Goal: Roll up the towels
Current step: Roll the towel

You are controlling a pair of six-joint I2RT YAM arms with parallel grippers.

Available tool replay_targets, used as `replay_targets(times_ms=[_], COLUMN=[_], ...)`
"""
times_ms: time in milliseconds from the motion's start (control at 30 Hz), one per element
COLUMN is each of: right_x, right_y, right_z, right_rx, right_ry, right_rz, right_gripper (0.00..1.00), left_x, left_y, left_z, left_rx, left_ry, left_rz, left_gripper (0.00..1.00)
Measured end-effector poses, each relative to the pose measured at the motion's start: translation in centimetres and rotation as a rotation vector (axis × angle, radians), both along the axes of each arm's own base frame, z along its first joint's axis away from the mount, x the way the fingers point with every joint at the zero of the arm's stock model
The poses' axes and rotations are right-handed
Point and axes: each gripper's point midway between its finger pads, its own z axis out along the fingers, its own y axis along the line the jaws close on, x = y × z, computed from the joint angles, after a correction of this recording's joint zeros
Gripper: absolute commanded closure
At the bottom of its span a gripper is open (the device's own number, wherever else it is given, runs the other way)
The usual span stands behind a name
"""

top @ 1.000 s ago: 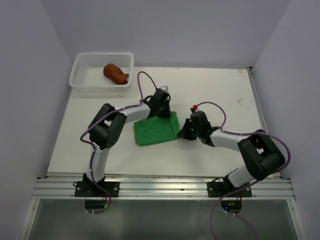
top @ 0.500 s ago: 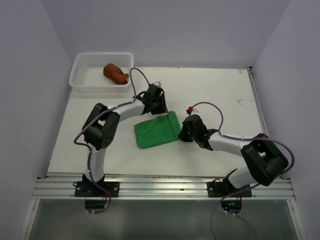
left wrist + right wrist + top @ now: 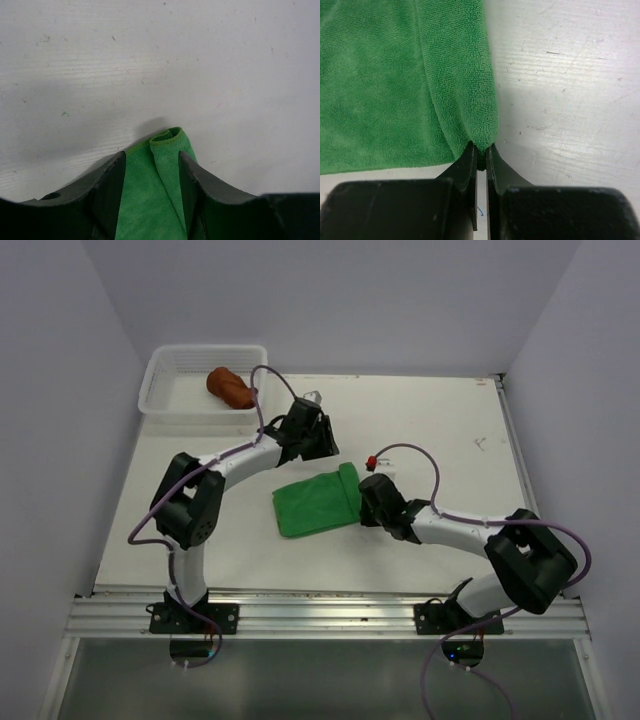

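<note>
In the far-left basket (image 3: 185,378) lies the brown towel (image 3: 230,387); right gripper (image 3: 481,149) pinches the green towel (image 3: 315,505), left gripper (image 3: 151,156) spread.

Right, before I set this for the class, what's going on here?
Two robot arms are rolling towels. The right gripper has its jaws shut on the near end of a fold along one edge of the green towel. The left gripper hovers by the fold's far end, jaws open, holding nothing. A rust-brown towel, apparently already rolled, lies in the white basket.
</note>
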Motion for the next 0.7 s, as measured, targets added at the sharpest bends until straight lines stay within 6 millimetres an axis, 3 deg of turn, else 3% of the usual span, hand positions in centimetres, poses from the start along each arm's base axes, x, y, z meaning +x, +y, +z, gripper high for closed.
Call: replay_targets(times_ms=[200, 400, 700], right_x=[-0.2, -0.3, -0.6], right_y=[0.1, 0.5, 0.8], right_z=[0.7, 1.4, 0.9], right_rx=[-0.099, -0.217, -0.443], right_ry=[-0.046, -0.088, -0.121], right_rz=[0.022, 0.040, 0.066], right_gripper=[1.00, 1.00, 1.00], left_x=[-0.6, -1.7, -1.9], left_y=[0.0, 0.6, 0.7], left_z=[0.6, -0.2, -0.3], left_rx=[-0.015, -0.005, -0.003], left_ry=[0.000, 0.024, 0.027], left_rz=[-0.013, -0.017, -0.018], left_gripper=[0.49, 0.49, 0.48])
